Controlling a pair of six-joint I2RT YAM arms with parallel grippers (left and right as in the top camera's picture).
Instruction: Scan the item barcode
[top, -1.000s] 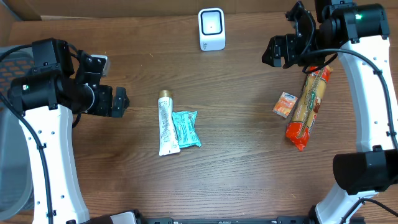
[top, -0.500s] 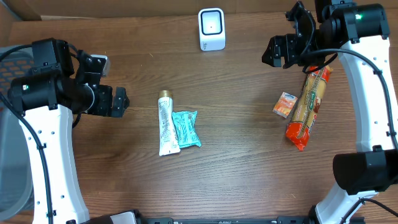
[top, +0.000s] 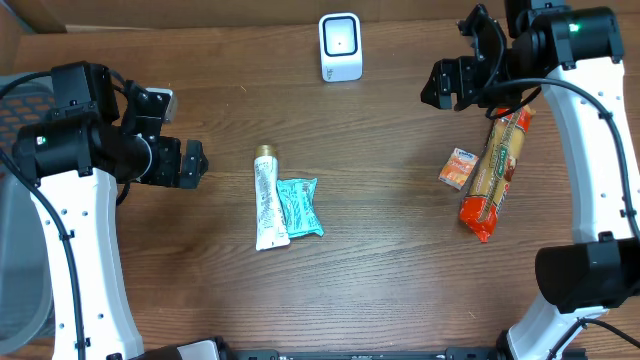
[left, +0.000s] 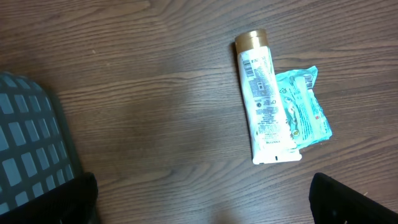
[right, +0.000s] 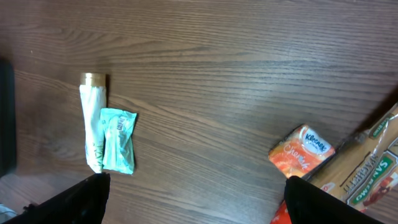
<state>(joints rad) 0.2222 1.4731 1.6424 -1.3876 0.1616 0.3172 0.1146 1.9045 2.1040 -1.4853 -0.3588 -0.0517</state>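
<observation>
Both spread and empty: left pincer (top: 197, 163), right pincer (top: 455, 55); one scanner (top: 340, 46), one tube (top: 268, 198), three packets (top: 299, 206) (top: 459, 168) (top: 495, 175).

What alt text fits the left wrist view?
A white tube with a gold cap lies on a wooden table, a teal packet against its right side. A grey gridded bin sits lower left, and the dark fingers of the open left gripper frame the bottom corners.

White tube (top: 268, 205) with gold cap (top: 264, 152), teal packet (top: 299, 207), brown wood-grain table (top: 380, 260).
</observation>
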